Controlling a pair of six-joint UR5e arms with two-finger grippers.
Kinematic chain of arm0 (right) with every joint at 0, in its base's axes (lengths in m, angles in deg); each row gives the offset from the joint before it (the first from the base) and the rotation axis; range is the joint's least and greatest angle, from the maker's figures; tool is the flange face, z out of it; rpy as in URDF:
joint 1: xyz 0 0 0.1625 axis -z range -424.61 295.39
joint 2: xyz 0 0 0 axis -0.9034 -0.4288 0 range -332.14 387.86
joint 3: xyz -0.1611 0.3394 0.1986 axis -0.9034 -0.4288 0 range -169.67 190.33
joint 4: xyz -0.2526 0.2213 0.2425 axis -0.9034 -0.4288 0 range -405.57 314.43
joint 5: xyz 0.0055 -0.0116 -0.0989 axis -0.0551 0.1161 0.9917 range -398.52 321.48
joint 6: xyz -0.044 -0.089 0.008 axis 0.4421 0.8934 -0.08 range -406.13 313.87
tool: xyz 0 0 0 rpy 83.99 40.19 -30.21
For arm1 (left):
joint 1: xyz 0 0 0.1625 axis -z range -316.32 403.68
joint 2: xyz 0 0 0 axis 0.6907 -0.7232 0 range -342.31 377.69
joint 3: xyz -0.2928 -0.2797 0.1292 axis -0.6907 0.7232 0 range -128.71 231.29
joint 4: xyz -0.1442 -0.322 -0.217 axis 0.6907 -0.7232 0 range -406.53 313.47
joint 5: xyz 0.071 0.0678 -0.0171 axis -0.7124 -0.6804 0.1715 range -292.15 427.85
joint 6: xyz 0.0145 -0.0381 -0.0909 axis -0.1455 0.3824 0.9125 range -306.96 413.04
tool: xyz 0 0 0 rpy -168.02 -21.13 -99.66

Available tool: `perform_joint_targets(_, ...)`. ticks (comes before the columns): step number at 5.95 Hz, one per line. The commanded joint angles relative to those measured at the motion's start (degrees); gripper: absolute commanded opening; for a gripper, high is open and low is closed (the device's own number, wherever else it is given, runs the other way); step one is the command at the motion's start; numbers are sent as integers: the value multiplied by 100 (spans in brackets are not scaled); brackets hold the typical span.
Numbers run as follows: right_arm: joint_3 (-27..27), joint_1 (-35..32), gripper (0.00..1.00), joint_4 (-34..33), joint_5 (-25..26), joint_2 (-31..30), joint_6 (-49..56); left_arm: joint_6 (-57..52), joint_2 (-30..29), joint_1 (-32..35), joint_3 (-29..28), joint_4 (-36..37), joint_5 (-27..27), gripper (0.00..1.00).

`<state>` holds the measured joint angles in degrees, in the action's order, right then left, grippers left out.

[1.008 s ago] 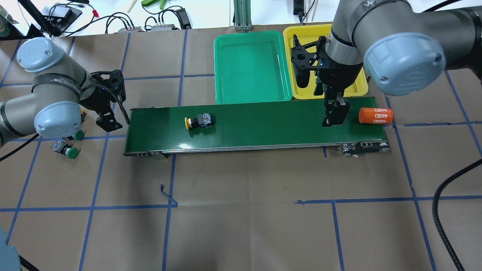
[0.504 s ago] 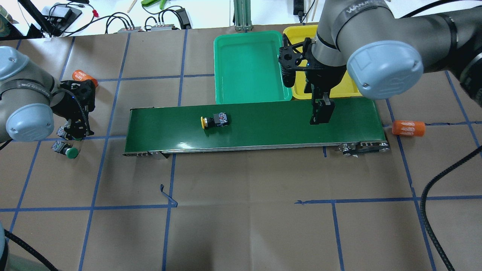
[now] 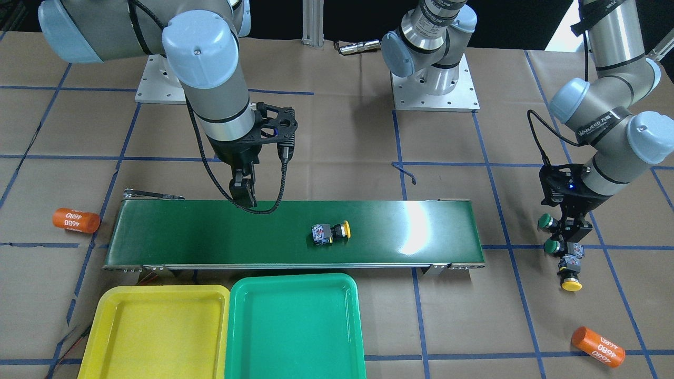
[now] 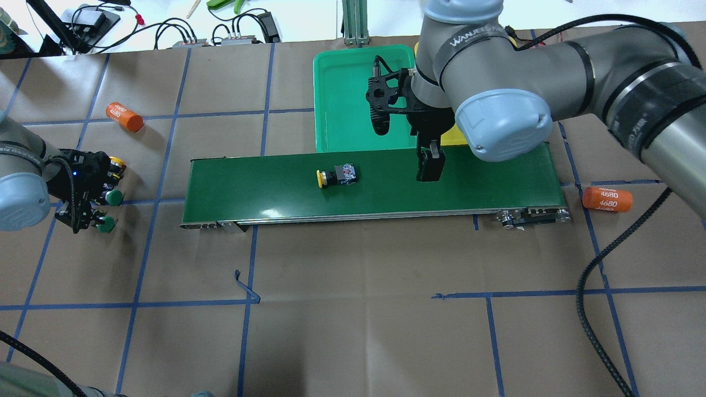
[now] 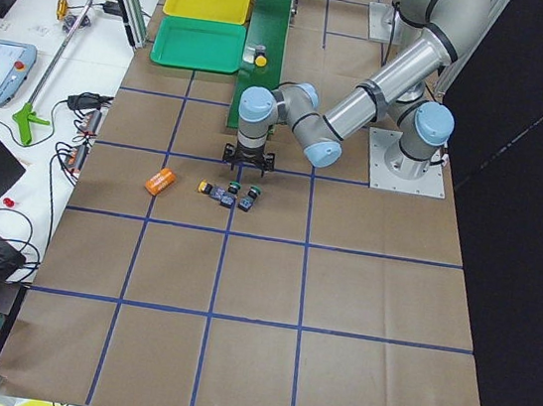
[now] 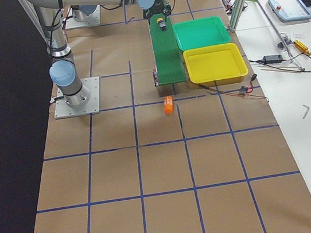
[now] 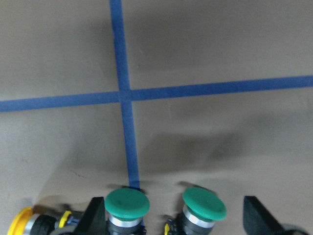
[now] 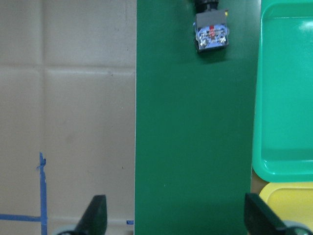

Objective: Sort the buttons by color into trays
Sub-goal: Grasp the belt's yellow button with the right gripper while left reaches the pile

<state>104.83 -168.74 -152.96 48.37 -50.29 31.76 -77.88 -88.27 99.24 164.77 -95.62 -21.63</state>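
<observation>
Yellow tray (image 3: 158, 337) and green tray (image 3: 295, 331), beside the conveyor belt (image 3: 210, 237), are empty: nothing is sorted. One yellow button (image 3: 330, 232) lies mid-belt, with the right gripper (image 8: 173, 223) above the belt, spread wide and empty. Two green buttons (image 7: 127, 203) and a second yellow button (image 3: 571, 281) sit off the belt's end under the wide-spread left gripper (image 7: 176, 220).

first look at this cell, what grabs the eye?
The long dark green conveyor belt across the table's middle, with a lone yellow-capped button lying on its side on it and the right gripper open above the belt nearby. Beside the belt, away from the robot, sit the bright yellow tray and green tray, both empty. Off the belt's end on the robot's left, the left gripper hangs open over two green-capped buttons.
</observation>
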Motion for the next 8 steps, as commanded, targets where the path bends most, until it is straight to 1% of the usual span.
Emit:
perform_joint_targets(1,24,-239,100,-412,4,430,-151,-862,-64,-368,42,13,-174,99)
perform_joint_targets(2,24,-248,100,-589,4,667,-134,-1187,-126,-396,-1,14,-149,99)
perform_joint_targets(3,24,-248,100,-625,48,861,-142,-1364,-231,-397,-36,31,-140,99)
perform_joint_targets(4,24,-248,100,-878,57,967,-151,-1497,-380,-423,-37,101,-140,99)
perform_joint_targets(5,50,-240,100,-1246,74,1099,-143,-1489,-503,-441,-37,180,-123,99)
perform_joint_targets(6,320,-187,100,-1832,74,1196,-90,-1463,-566,-441,-28,181,-122,99)
perform_joint_targets(7,732,-48,100,-2552,100,1188,110,-1437,-653,-441,-37,189,-1,99)
perform_joint_targets(8,945,284,100,-2698,101,1145,408,-1454,-724,-441,-37,294,70,82)
